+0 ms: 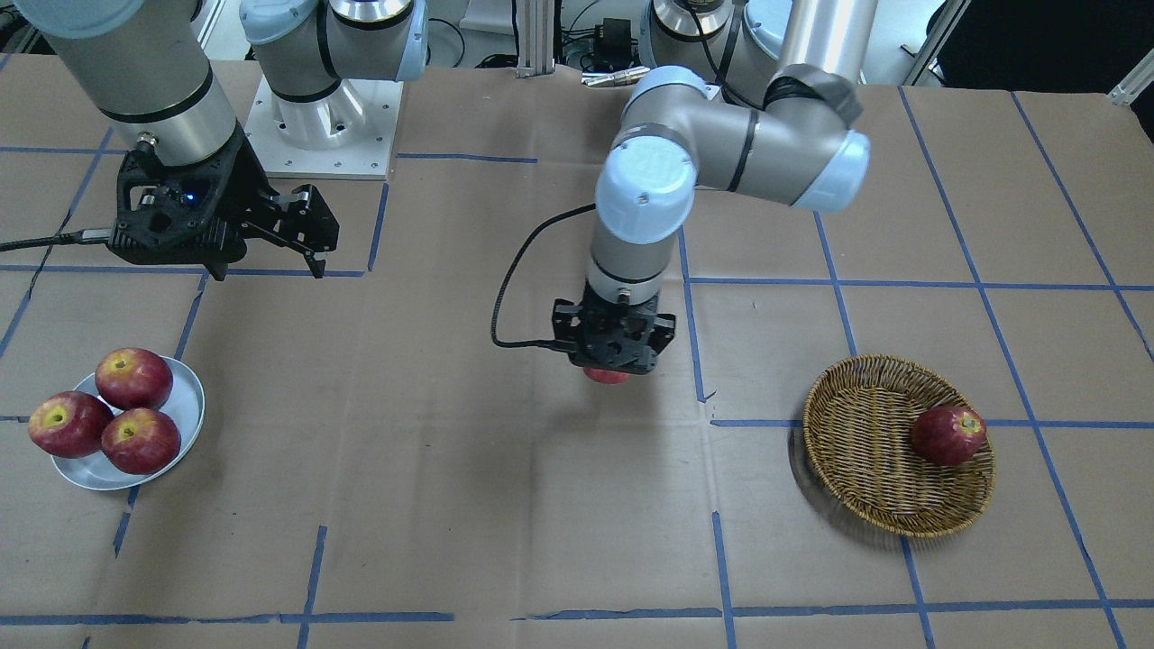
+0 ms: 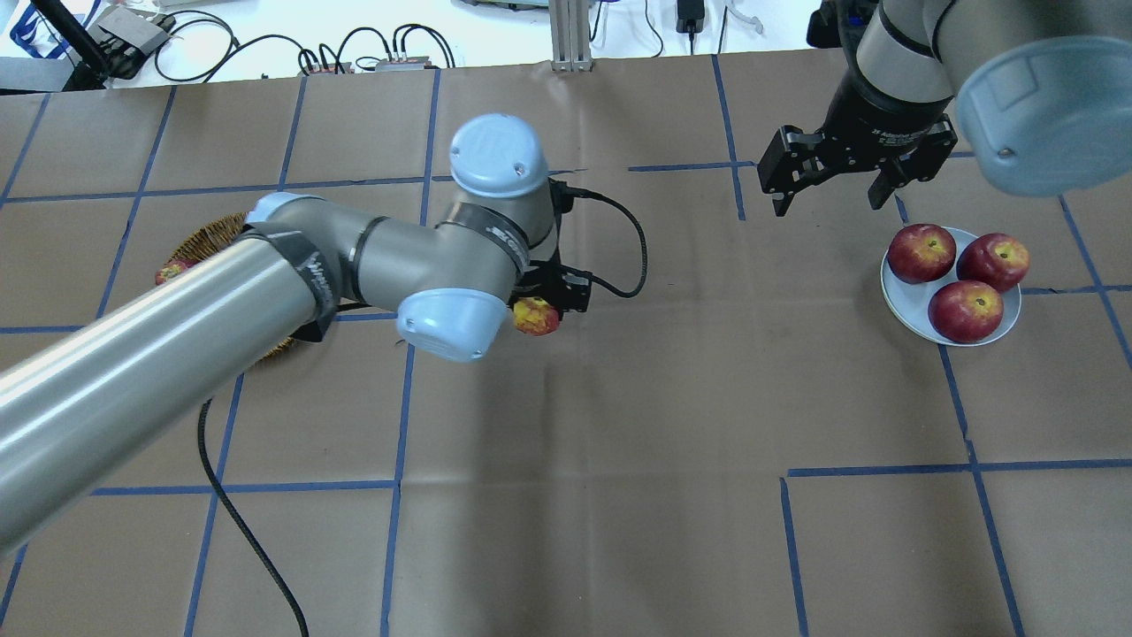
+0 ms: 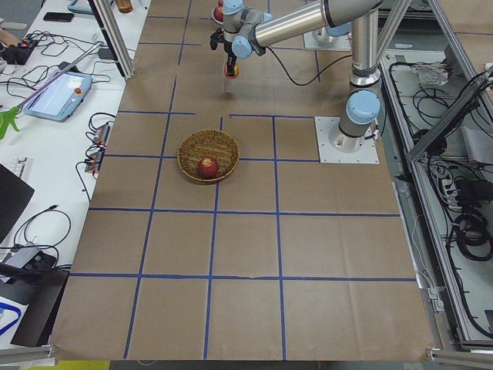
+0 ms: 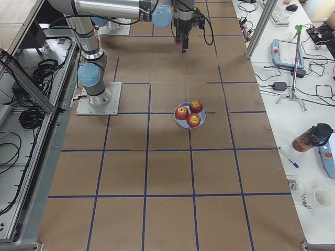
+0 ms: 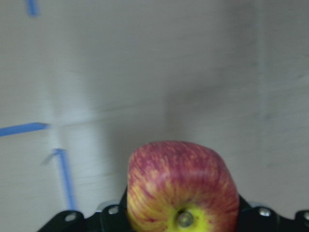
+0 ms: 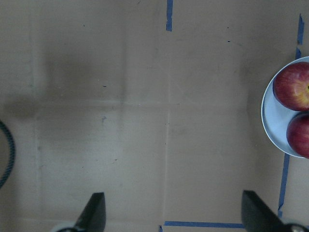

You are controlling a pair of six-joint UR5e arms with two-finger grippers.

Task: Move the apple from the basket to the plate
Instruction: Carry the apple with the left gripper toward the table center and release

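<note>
My left gripper (image 1: 609, 368) is shut on the pale pinkish-red apple (image 2: 536, 316) with yellow streaks and holds it above the middle of the table, between basket and plate. The left wrist view shows the apple (image 5: 182, 188) close up, yellow stem hollow facing the camera. The wicker basket (image 1: 865, 451) sits on my left side with one darker red apple (image 1: 948, 434) in it. The small pale plate (image 2: 911, 310) on my right side holds three dark red apples (image 2: 964, 310). My right gripper (image 2: 831, 188) is open and empty, hovering just beyond the plate.
The table is covered in brown paper with blue tape lines. The left arm's black cable (image 2: 623, 257) loops beside its wrist. The arm base plate (image 1: 320, 131) stands at the robot's edge. In the overhead view the left arm hides most of the basket (image 2: 208, 239).
</note>
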